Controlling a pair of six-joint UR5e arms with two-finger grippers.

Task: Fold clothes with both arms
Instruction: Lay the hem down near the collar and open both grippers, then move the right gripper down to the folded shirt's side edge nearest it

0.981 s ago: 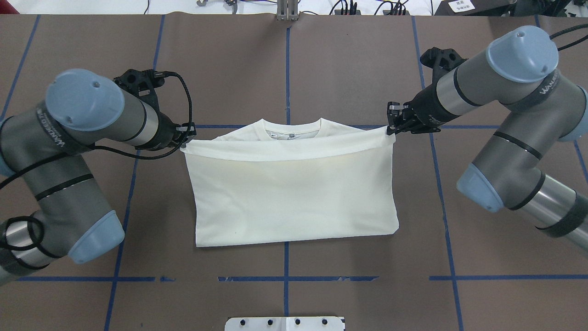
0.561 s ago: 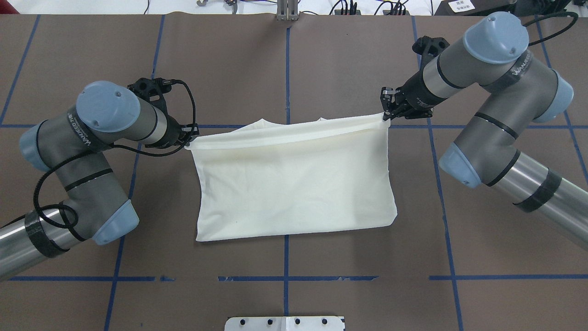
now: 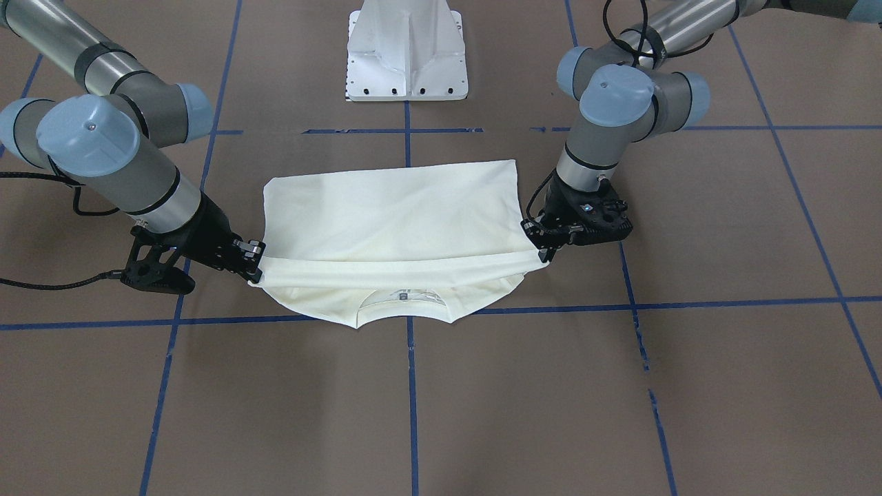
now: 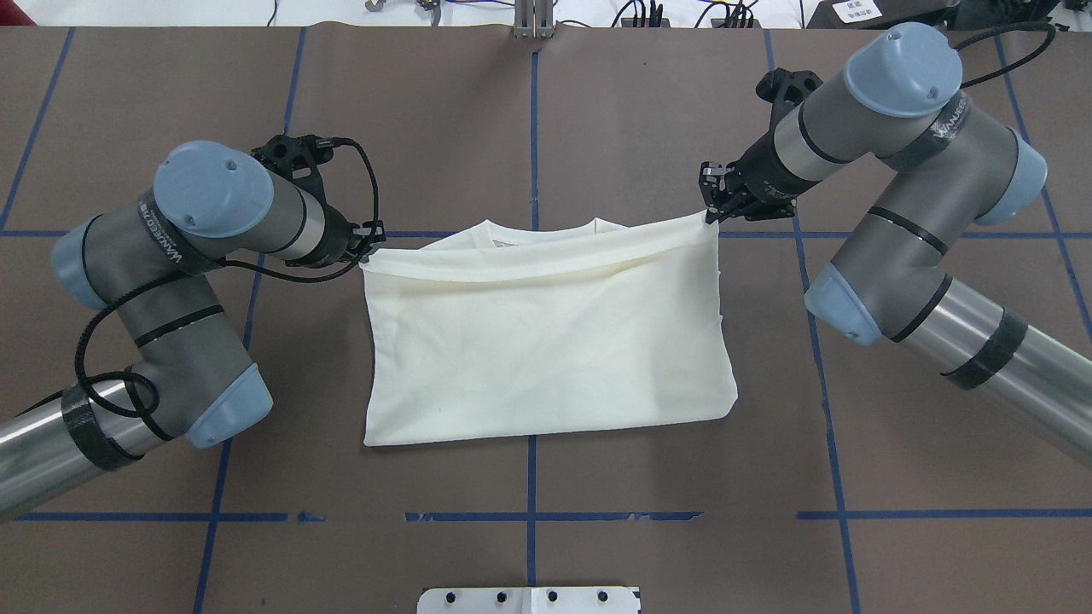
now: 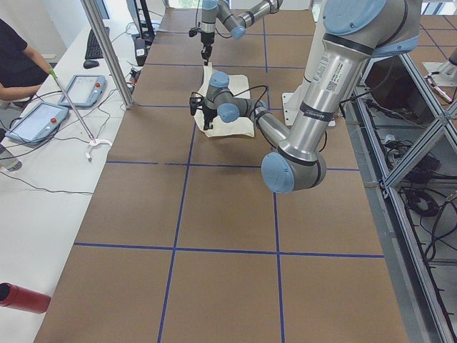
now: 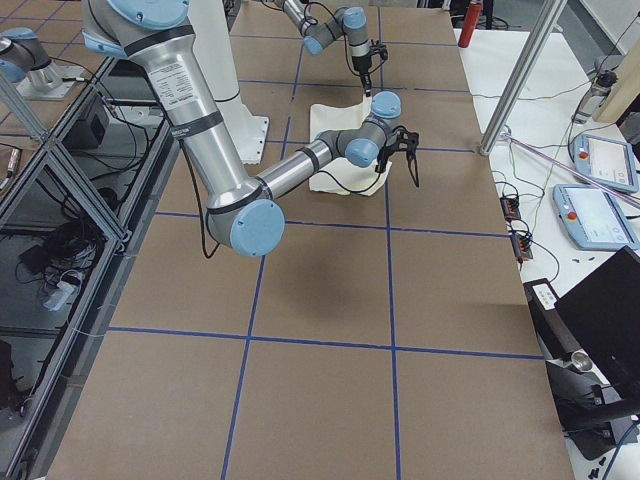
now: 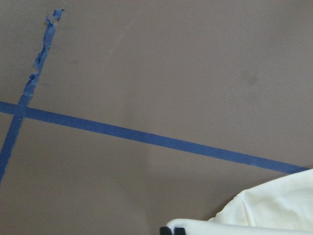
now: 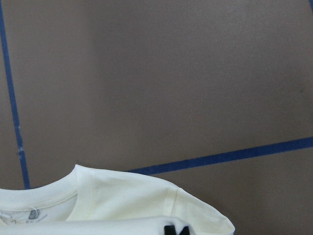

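Observation:
The clothes are one cream-white shirt (image 4: 546, 350), lying plain side up and folded across the middle of the table. Its collar (image 3: 403, 303) peeks out past the raised edge. My left gripper (image 4: 367, 250) is shut on the left corner of that raised edge, and my right gripper (image 4: 709, 216) is shut on the right corner. The edge sags a little between them. Facing the robot, the left gripper (image 3: 544, 253) is on the right and the right gripper (image 3: 256, 273) on the left. Each wrist view shows black fingertips (image 7: 172, 230) (image 8: 176, 230) pinching cream cloth (image 7: 274, 210) (image 8: 122, 200).
The white pedestal base (image 3: 406, 52) stands on the robot's side of the shirt. Blue tape lines (image 4: 533, 128) grid the brown table. A person's arm (image 5: 18, 68), tablets (image 5: 36, 118) and a red bottle (image 5: 21, 296) lie along the white side bench, with a metal post (image 5: 107, 50) nearby.
Both grippers carried the held edge further from the robot, over the collar, and drew slightly closer together. The edge now sags, and the shirt's near fold slid a little away.

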